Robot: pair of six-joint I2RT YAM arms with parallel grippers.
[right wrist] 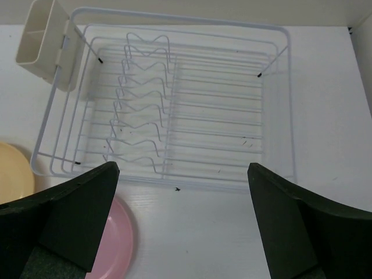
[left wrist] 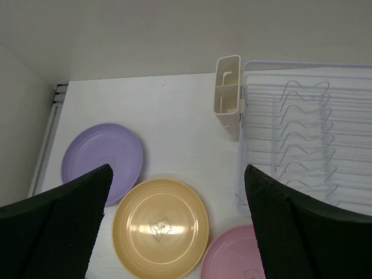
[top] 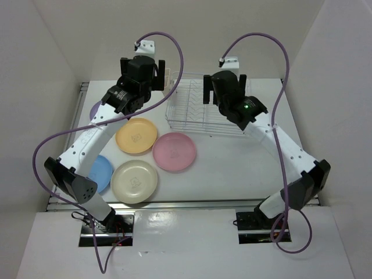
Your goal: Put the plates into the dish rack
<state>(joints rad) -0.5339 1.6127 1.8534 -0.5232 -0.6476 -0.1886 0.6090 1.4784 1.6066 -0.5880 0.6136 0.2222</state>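
- Plates: five lie flat on the table [top: 232,168], left of the dish rack [top: 203,113]; none stands in the rack
- Purple plate [left wrist: 102,157] lies farthest back, near the left wall; yellow plate [left wrist: 161,228] just in front of it; pink plate [top: 174,151] to the right of the yellow one
- Cream plate [top: 134,181] and blue plate [top: 103,172] lie nearest the arm bases; the blue one is partly hidden under the left arm
- Rack sits at the back of the table; cutlery basket [left wrist: 228,87] hangs on its left end
- Left gripper [left wrist: 177,174] hangs above the purple and yellow plates; fingers spread wide, gripping nothing
- Right gripper [right wrist: 183,168] hangs above the rack's near edge; fingers spread wide, gripping nothing
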